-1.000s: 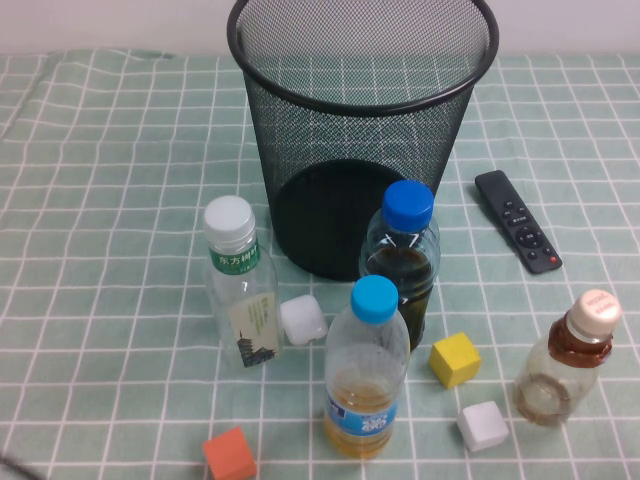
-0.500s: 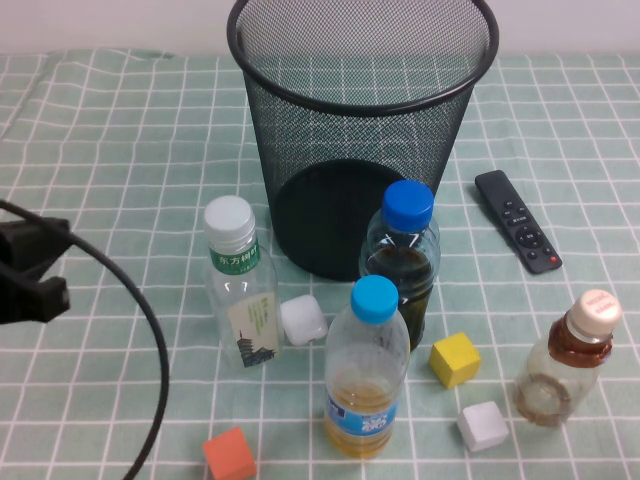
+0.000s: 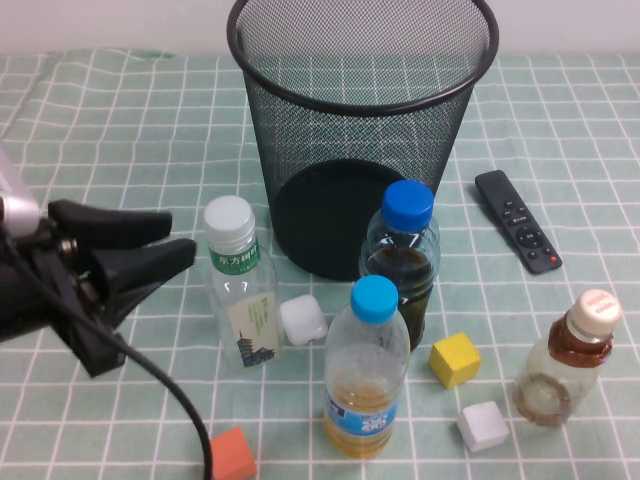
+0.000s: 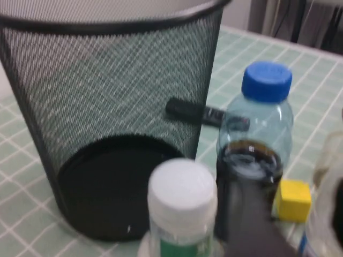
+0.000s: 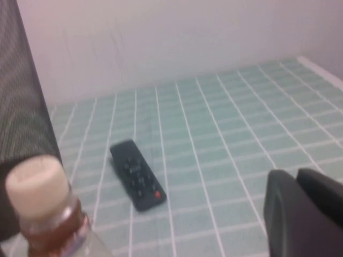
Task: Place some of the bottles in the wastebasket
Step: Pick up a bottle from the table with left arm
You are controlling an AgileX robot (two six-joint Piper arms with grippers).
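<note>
The white-capped bottle (image 3: pixel 240 285) with a green neck label stands upright in front of the black mesh wastebasket (image 3: pixel 340 150). The squat brown-tinted bottle (image 3: pixel 565 365) with a beige cap stands at the right front. My left gripper (image 3: pixel 175 238) is open and empty, its fingers pointing at the white-capped bottle from its left, a short gap away. In the left wrist view the white cap (image 4: pixel 182 195) is close, with one dark finger (image 4: pixel 249 219) beside it. My right gripper (image 5: pixel 300 214) is out of the high view; it sits near the brown bottle (image 5: pixel 43 203), its fingers together.
Two blue-capped bottles (image 3: pixel 403 255) (image 3: pixel 368 370) stand between the task bottles. A black remote (image 3: pixel 517 220) lies right of the wastebasket. A white cube (image 3: pixel 302 320), a yellow cube (image 3: pixel 455 359), another white cube (image 3: pixel 482 426) and an orange cube (image 3: pixel 230 455) lie on the checked cloth.
My left arm has come in from the left edge and moved right, bringing its open gripper up beside the white-capped bottle. The bottles have not moved.
</note>
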